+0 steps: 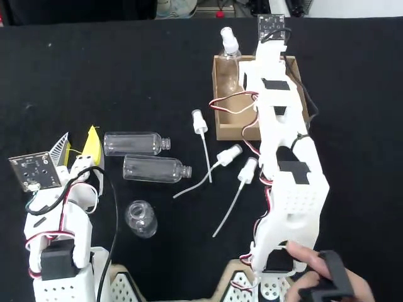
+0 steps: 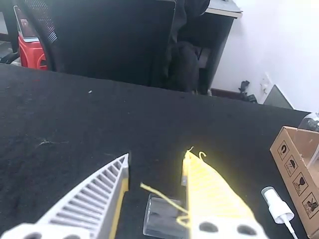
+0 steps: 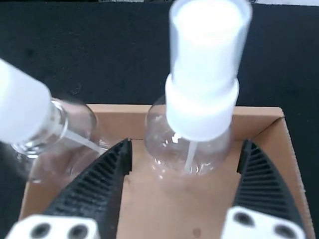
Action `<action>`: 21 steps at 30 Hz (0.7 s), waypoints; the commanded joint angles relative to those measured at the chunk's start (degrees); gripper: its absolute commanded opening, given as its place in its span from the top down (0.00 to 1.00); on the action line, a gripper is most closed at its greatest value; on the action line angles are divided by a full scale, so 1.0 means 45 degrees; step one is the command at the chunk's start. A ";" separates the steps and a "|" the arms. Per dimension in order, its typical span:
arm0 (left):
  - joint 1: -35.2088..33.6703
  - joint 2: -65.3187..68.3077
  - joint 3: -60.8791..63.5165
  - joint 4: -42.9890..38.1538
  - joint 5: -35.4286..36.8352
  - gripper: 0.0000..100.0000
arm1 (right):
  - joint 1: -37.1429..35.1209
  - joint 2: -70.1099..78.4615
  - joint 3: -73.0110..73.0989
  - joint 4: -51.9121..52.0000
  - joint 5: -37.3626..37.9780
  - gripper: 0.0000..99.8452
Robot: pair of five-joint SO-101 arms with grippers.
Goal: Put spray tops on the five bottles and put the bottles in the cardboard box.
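The right end effector (image 3: 187,144) hangs open over the cardboard box (image 3: 259,117), where a capped bottle (image 3: 202,94) seems to stand free, so lift straight up without bumping it.

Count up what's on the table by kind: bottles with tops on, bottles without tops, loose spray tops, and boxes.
Bottles with tops: 2, both standing in the box
Bottles without tops: 3
Loose spray tops: 3
Cardboard box: 1
Total: 9
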 commanded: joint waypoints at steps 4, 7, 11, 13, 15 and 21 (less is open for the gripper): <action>-0.0107 -0.0039 -0.0107 0.0059 0.0059 0.82 | 0.0176 -0.1729 -0.0615 0.0840 0.0098 0.69; -0.0107 -0.0039 -0.0107 0.0059 0.0059 0.82 | 0.0215 -0.1748 -0.0596 0.0957 0.0098 0.69; -0.0107 -0.0039 -0.0107 0.0059 0.0059 0.82 | 0.0391 -0.1846 -0.0635 0.1055 0.0098 0.69; -0.0107 -0.0039 -0.0107 0.0059 0.0059 0.82 | 0.0508 -0.1866 -0.0654 0.1094 0.0098 0.69; -0.0107 -0.0039 -0.0107 0.0059 0.0059 0.82 | 0.0645 -0.1866 -0.0733 0.1563 0.0098 0.69; -0.0107 -0.0039 -0.0107 0.0059 0.0059 0.82 | 0.0664 -0.2725 -0.0850 0.2559 0.0098 0.69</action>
